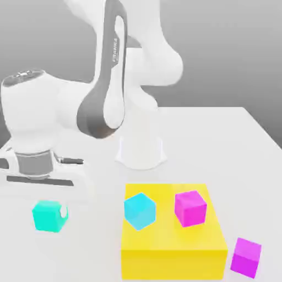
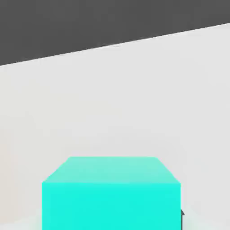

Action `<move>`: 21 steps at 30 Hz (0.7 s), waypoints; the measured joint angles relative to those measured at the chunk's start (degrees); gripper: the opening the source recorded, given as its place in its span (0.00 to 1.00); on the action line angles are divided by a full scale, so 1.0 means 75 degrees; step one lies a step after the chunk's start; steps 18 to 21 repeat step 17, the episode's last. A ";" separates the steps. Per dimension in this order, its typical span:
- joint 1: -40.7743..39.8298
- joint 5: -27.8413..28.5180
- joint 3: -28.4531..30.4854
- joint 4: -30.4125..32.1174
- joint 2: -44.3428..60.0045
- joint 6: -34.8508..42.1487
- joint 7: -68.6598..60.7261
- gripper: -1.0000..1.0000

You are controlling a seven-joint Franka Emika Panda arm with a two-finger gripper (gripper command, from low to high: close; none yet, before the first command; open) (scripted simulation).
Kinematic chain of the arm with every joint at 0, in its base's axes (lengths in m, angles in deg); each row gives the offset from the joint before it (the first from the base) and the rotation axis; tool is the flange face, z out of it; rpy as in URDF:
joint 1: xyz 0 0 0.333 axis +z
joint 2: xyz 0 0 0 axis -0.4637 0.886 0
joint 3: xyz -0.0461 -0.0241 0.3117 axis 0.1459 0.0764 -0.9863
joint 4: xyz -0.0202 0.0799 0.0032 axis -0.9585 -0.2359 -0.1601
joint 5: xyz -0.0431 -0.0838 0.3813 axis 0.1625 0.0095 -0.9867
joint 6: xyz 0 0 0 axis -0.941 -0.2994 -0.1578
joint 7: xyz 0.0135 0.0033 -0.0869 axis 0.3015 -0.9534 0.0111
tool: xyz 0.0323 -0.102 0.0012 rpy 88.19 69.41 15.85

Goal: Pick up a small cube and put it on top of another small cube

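The small turquoise cube (image 1: 47, 216) sits low at the exterior view's left, level with the white table (image 1: 231, 143). My gripper (image 1: 49, 212) has come straight down over it, its white hand just above the cube. A pale finger (image 1: 64, 212) presses against the side of the cube that faces the exterior view's right. The gripper is shut on this cube. In the hand view the same turquoise cube (image 2: 111, 193) looms very close, with bare table beyond it.
A wide yellow block (image 1: 171, 248) stands to the exterior view's right of the gripper. It carries a sky-cyan cube (image 1: 139, 210) and a magenta cube (image 1: 190, 207). Another magenta cube (image 1: 245, 256) lies on the table at the far right. The arm's white base (image 1: 140, 146) stands behind.
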 joint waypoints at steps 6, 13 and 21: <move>0.1284 0.0590 -0.1195 0.0218 -0.1636 0.1470 0.1514 0.00; 0.1569 0.1190 -0.1982 0.0820 -0.1307 0.0817 0.2314 0.00; 0.1566 0.1212 -0.1992 0.0875 -0.1153 0.0611 0.2331 1.00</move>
